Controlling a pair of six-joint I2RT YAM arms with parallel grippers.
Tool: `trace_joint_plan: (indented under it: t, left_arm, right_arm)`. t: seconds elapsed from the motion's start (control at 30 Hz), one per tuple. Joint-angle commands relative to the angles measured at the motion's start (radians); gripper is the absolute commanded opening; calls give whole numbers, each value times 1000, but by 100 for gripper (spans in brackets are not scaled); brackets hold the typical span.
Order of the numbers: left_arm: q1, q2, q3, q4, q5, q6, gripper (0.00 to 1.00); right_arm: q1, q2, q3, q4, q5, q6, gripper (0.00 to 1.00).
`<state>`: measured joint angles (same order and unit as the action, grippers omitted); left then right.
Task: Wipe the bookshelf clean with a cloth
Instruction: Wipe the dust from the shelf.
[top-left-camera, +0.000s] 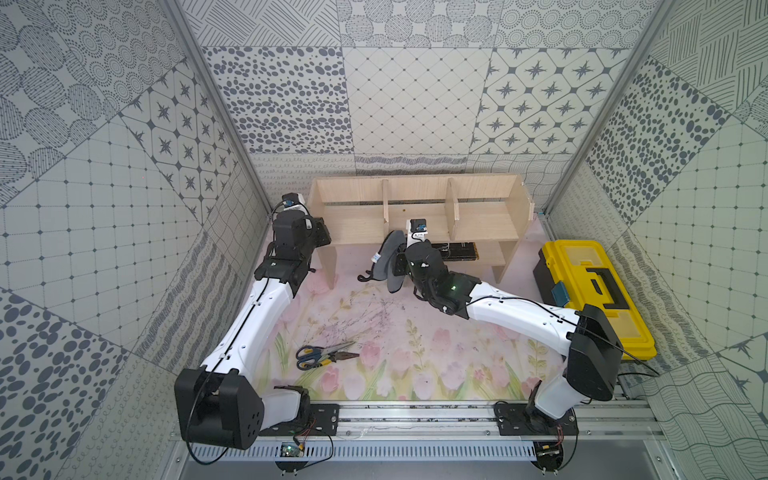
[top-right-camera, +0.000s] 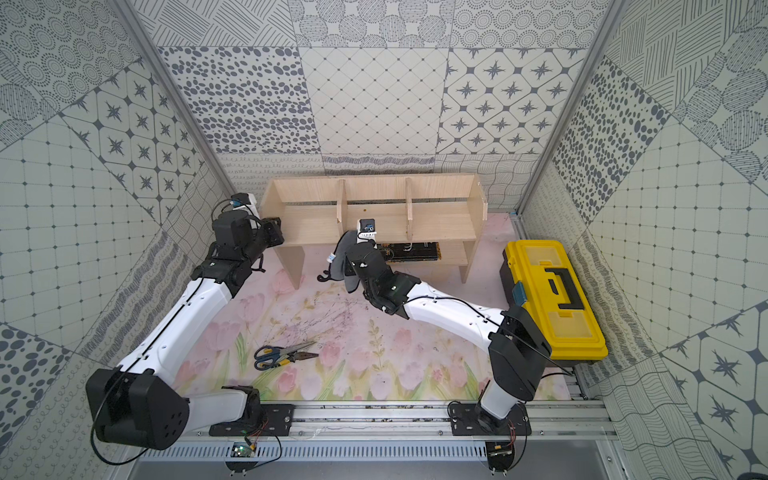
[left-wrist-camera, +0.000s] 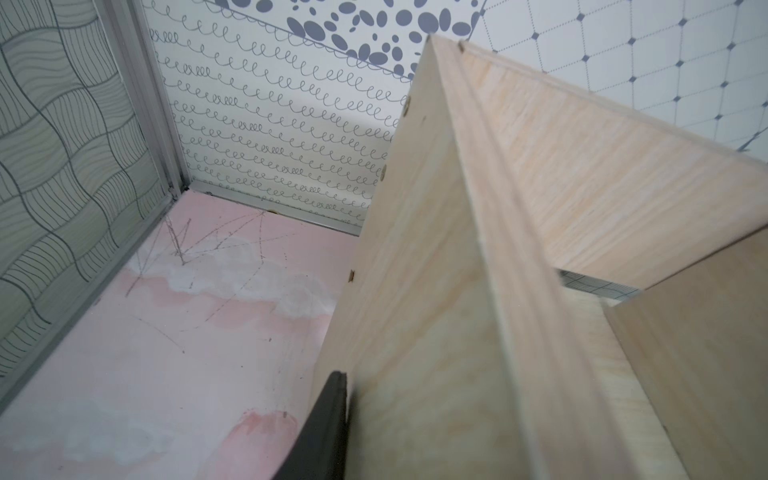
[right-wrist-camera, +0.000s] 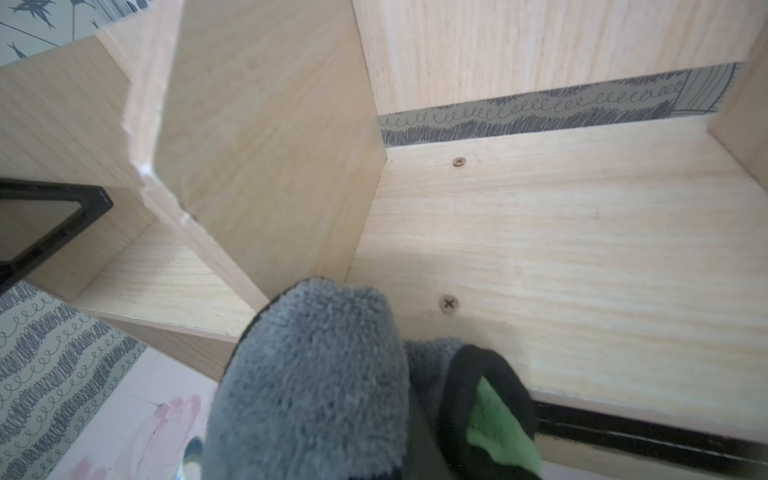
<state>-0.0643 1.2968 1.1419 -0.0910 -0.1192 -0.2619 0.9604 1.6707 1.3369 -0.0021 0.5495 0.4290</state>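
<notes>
The bookshelf stands at the back of the desk, close against the rear wall. The cloth is bunched grey side out at the front edge of its middle bay, clenched in the right gripper. Much of the cloth hangs off the lip toward the desk, so only a small wad faces the board. To my eye the wipe goes best with that wad pressed flat and drawn in long strokes along the grain, reaching the rear slot and the corner by the divider without catching the screw heads. The left gripper sits at the left end panel with one finger along its outer face. Whether it clamps the panel cannot be told, but steadying there should stop the light unit sliding.
</notes>
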Motion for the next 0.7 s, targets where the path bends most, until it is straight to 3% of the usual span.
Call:
trace_joint_plan:
  t: [0.0, 0.33, 0.47, 0.67]
  left_arm:
    - [3, -8, 9, 16, 92, -237, 19]
    - [2, 1, 16, 17, 97, -254, 1]
    - [6, 11, 14, 26, 110, -245, 0]
    - [29, 28, 0, 31, 107, -263, 0]
  right_arm:
    - [45, 122, 155, 53, -31, -47, 0]
    - [173, 469, 633, -69, -118, -84, 0]
    - [181, 463, 613, -63, -117, -75, 0]
    - [165, 358, 447, 13, -117, -53, 0]
